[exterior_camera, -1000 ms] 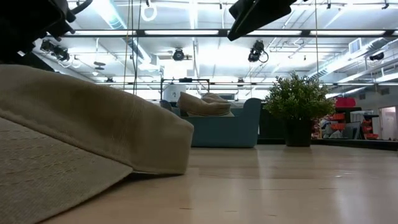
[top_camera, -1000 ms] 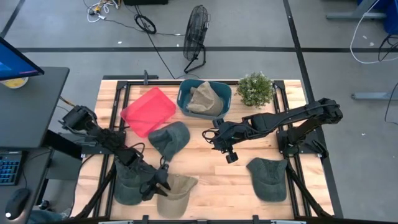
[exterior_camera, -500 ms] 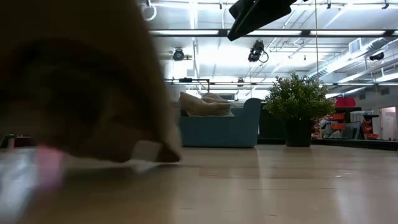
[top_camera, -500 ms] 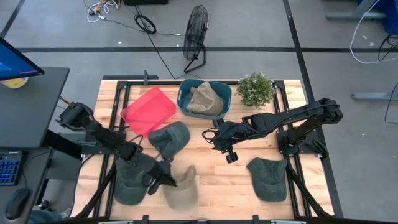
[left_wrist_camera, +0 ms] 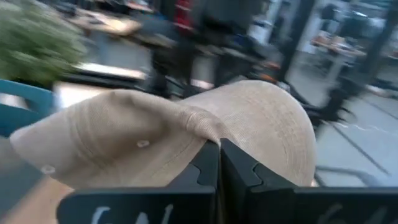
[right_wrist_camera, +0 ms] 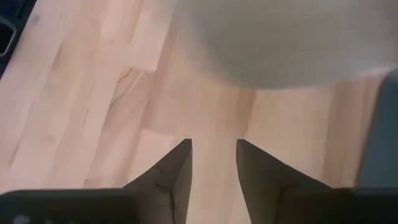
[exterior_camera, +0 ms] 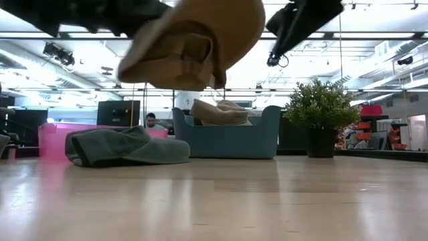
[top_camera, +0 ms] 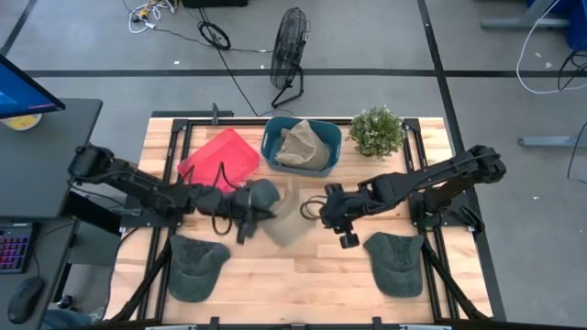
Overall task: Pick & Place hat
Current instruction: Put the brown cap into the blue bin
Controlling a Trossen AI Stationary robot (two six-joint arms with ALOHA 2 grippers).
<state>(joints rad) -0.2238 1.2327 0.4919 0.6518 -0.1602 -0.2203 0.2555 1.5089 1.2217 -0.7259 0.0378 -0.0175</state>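
Tan hat [top_camera: 286, 220] hangs above the middle of the bench [top_camera: 312, 270], pinched by its edge in the left hand [top_camera: 260, 214], whose fingers are clamped tight together on the cloth. From table height the cap floats clear of the wood, up near the ceiling lights. The right hand [top_camera: 348, 240] sits just beside it toward the right, fingers spread apart and holding nothing, looking down at bare planks. Behind the lifted cap, a blue bin [top_camera: 302, 144] already holds another tan cap, with a pink bin [top_camera: 218, 162] next to it and a potted plant [top_camera: 377, 131] at the back. Green caps [top_camera: 396, 261] lie elsewhere on the wood.
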